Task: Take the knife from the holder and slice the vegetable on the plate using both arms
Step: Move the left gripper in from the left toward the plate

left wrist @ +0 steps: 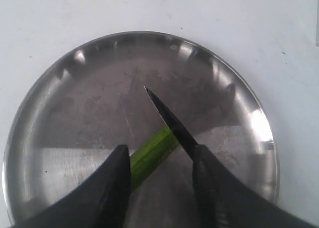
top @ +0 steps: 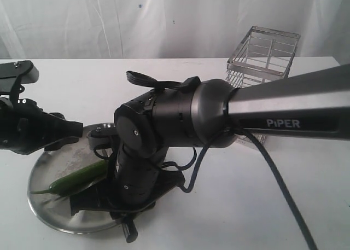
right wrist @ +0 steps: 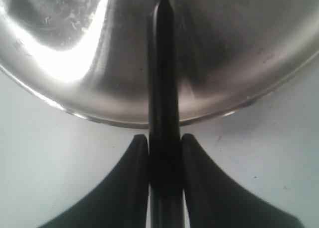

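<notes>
Right gripper (right wrist: 164, 153): jaws clamped on the black handle of the knife (right wrist: 162, 63); blade runs forward over the plate rim, in the right wrist view.
Knife blade: in the left wrist view the dark pointed blade (left wrist: 172, 120) lies across the cut end of the vegetable (left wrist: 149, 155), tip reaching toward the plate centre.
Left gripper (left wrist: 162, 180): jaws apart, held above the plate; not touching the vegetable.
Vegetable: green chili lying on the plate (top: 41, 203), seen in the exterior view (top: 76, 180) with its stem toward the left rim.
Plate: round, shiny steel, on the white table (top: 246, 206); partly hidden by the right arm's wrist.
Obstruction: the right arm (top: 164, 124) fills the middle of the exterior view, covering the knife and the plate's right half.
Writing: "PiPER" in white on the grey link (top: 283, 122).
Cable: dark cable (top: 279, 190) hangs from the right arm across the table.
Holder: wire basket (top: 262, 61) stands behind the right arm, well apart from the plate.
Background: white curtain (top: 109, 20).
</notes>
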Robot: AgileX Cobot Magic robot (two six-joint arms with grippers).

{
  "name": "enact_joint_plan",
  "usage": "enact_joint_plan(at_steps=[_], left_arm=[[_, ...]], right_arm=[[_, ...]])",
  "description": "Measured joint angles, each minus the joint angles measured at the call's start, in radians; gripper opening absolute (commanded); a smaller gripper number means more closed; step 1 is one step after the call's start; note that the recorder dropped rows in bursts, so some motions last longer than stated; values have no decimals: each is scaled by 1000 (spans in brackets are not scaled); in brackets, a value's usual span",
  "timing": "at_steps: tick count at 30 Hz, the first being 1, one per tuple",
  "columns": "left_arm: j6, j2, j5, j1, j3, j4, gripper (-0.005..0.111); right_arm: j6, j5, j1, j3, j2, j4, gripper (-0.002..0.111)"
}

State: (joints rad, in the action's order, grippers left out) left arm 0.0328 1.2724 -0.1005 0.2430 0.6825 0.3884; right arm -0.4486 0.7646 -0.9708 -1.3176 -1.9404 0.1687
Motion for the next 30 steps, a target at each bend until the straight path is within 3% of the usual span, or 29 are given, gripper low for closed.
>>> enact_joint_plan(at_steps=[1, 3, 7, 13, 17, 20, 25, 30], left_arm=[[0, 11, 2, 0, 0, 3, 21], [-5, 46, 29, 0, 0, 6, 0], [-89, 92, 100, 0, 18, 11, 0], [-83, 176, -40, -27, 156, 16, 0], [52, 163, -196, -143, 230, 18, 0], [233, 103, -236, -149, 302, 63, 0], [635, 25, -278, -105, 431, 284, 0], [734, -42, -342, -129, 504, 732, 0]], right_arm=[[0, 0, 0, 0, 0, 2, 1], [0, 0, 0, 0, 0, 1, 1], [-2, 0, 0, 0, 0, 1, 1], [-6, -2, 0, 0, 0, 1, 1], [-8, -6, 0, 0, 0, -2, 1], [-8, -16, 0, 0, 0, -16, 1], [-6, -25, 0, 0, 0, -29, 1], [-6, -31, 0, 0, 0, -39, 1]])
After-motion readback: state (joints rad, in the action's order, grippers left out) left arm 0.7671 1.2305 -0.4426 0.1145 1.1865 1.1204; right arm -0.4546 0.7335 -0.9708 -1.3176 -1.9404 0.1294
